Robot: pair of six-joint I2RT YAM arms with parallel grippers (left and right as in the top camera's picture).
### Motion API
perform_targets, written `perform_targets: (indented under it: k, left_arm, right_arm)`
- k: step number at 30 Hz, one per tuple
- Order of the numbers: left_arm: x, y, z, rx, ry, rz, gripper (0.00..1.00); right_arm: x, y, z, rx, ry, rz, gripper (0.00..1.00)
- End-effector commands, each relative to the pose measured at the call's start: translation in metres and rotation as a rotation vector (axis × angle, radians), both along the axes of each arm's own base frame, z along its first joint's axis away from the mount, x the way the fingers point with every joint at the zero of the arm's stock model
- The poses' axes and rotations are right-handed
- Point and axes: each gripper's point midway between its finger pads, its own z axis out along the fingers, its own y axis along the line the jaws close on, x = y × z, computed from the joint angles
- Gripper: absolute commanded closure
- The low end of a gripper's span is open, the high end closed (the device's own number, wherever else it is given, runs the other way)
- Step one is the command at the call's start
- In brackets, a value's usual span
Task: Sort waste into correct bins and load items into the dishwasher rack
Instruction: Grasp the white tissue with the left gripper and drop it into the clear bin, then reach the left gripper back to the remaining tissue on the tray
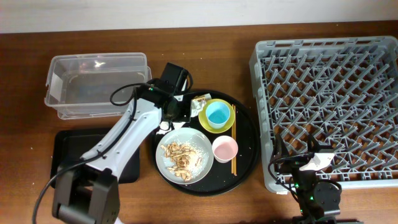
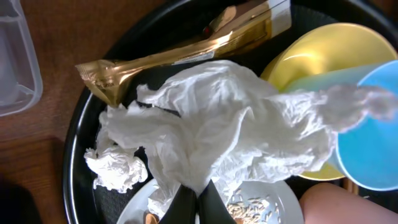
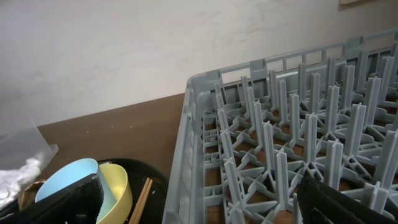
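Observation:
My left gripper is shut on a large crumpled white tissue, held over the round black tray; in the overhead view the left gripper is beside the yellow bowl. A smaller tissue and the gold wrapper lie on that tray. The blue cup sits in the bowl. The grey plate carries food scraps. The pink cup and chopsticks lie alongside. My right gripper is open and empty at the rack's front-left corner.
The clear tub stands at the back left, with the shallow black rectangular tray in front of it under my left arm. The round black tray lies between them and the rack.

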Motion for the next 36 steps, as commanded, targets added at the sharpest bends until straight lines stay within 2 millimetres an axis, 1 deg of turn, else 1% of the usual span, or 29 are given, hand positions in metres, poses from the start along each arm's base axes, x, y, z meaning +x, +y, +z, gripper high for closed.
perform_targets:
  k: [1, 3, 4, 6, 7, 9, 10, 11, 12, 13, 14, 15, 17, 18, 19, 22, 23, 25, 26, 28, 29, 30, 31, 32, 34, 35, 36]
  left_arm:
    - [0.012, 0.021, 0.038, 0.02, -0.119, 0.057, 0.99]
    - [0.023, 0.055, 0.057, 0.069, -0.191, 0.148, 0.99]
    - [0.03, 0.069, 0.063, 0.08, -0.22, 0.187, 0.99]
    - [0.049, 0.102, 0.073, 0.11, -0.291, 0.283, 0.99]
    - [0.063, 0.125, 0.081, 0.123, -0.344, 0.349, 0.99]
    - [0.081, 0.151, 0.094, 0.126, -0.424, 0.42, 0.99]
    - [0.093, 0.172, 0.105, 0.127, -0.487, 0.467, 0.99]
    - [0.098, 0.185, 0.11, 0.145, -0.518, 0.504, 0.99]
    - [0.101, 0.203, 0.116, 0.178, -0.549, 0.553, 0.99]
    - [0.101, 0.219, 0.118, 0.203, -0.563, 0.594, 0.99]
    - [0.1, 0.23, 0.118, 0.208, -0.562, 0.616, 0.98]
    - [0.098, 0.24, 0.117, 0.217, -0.556, 0.637, 0.78]
    - [0.095, 0.247, 0.115, 0.224, -0.545, 0.652, 0.22]
    - [0.094, 0.247, 0.114, 0.225, -0.539, 0.651, 0.17]
    - [0.094, 0.247, 0.114, 0.223, -0.537, 0.649, 0.01]
    - [0.095, 0.246, 0.114, 0.216, -0.537, 0.646, 0.0]
    - [0.092, 0.245, 0.111, 0.22, -0.519, 0.642, 0.01]
    - [0.086, 0.231, 0.105, 0.161, -0.471, 0.594, 0.01]
    - [0.084, 0.216, 0.106, 0.087, -0.453, 0.548, 0.01]
    - [0.073, 0.178, 0.117, -0.098, -0.418, 0.433, 0.01]
    - [0.062, 0.148, 0.127, -0.243, -0.385, 0.339, 0.01]
    - [0.053, 0.131, 0.134, -0.315, -0.364, 0.287, 0.01]
    - [0.043, 0.118, 0.137, -0.353, -0.336, 0.253, 0.01]
    - [0.031, 0.107, 0.135, -0.364, -0.293, 0.231, 0.01]
    - [0.013, 0.091, 0.125, -0.358, -0.212, 0.199, 0.01]
    - [-0.001, 0.074, 0.118, -0.353, -0.158, 0.161, 0.01]
    - [-0.006, 0.066, 0.117, -0.352, -0.139, 0.141, 0.01]
  right_arm:
    - [0.0, -0.003, -0.003, -0.001, 0.004, -0.015, 0.02]
    - [0.0, -0.003, -0.003, -0.001, 0.004, -0.015, 0.02]
    - [0.0, -0.003, -0.003, -0.001, 0.004, -0.016, 0.02]
    - [0.0, -0.003, -0.003, -0.001, 0.004, -0.016, 0.02]
    - [0.0, -0.003, -0.003, -0.001, 0.004, -0.015, 0.02]
    - [0.0, -0.003, -0.003, -0.001, 0.004, -0.016, 0.02]
    - [0.0, -0.003, -0.003, -0.001, 0.004, -0.015, 0.02]
    - [0.0, -0.003, -0.003, -0.001, 0.004, -0.015, 0.02]
    - [0.0, -0.003, -0.003, -0.001, 0.004, -0.016, 0.01]
    - [0.0, -0.003, -0.003, -0.001, 0.004, -0.015, 0.02]
    - [0.0, -0.003, -0.003, -0.001, 0.004, -0.016, 0.02]
    - [0.0, -0.003, -0.003, -0.001, 0.004, -0.015, 0.02]
    - [0.0, -0.003, -0.003, -0.001, 0.004, -0.015, 0.02]
    - [0.0, -0.003, -0.003, -0.001, 0.004, -0.016, 0.02]
    - [0.0, -0.003, -0.003, -0.001, 0.004, -0.015, 0.02]
    - [0.0, -0.003, -0.003, -0.001, 0.004, -0.015, 0.02]
    - [0.0, -0.003, -0.003, -0.001, 0.004, -0.015, 0.02]
    - [0.0, -0.003, -0.003, -0.001, 0.004, -0.016, 0.02]
    - [0.0, -0.003, -0.003, -0.001, 0.004, -0.016, 0.02]
    - [0.0, -0.003, -0.003, -0.001, 0.004, -0.016, 0.02]
    - [0.0, -0.003, -0.003, -0.001, 0.004, -0.015, 0.02]
    - [0.0, -0.003, -0.003, -0.001, 0.004, -0.016, 0.02]
    - [0.0, -0.003, -0.003, -0.001, 0.004, -0.015, 0.02]
    - [0.0, -0.003, -0.003, -0.001, 0.004, -0.015, 0.02]
    - [0.0, -0.003, -0.003, -0.001, 0.004, -0.015, 0.02]
    - [0.0, -0.003, -0.003, -0.001, 0.004, -0.016, 0.02]
    - [0.0, -0.003, -0.003, -0.001, 0.004, -0.015, 0.02]
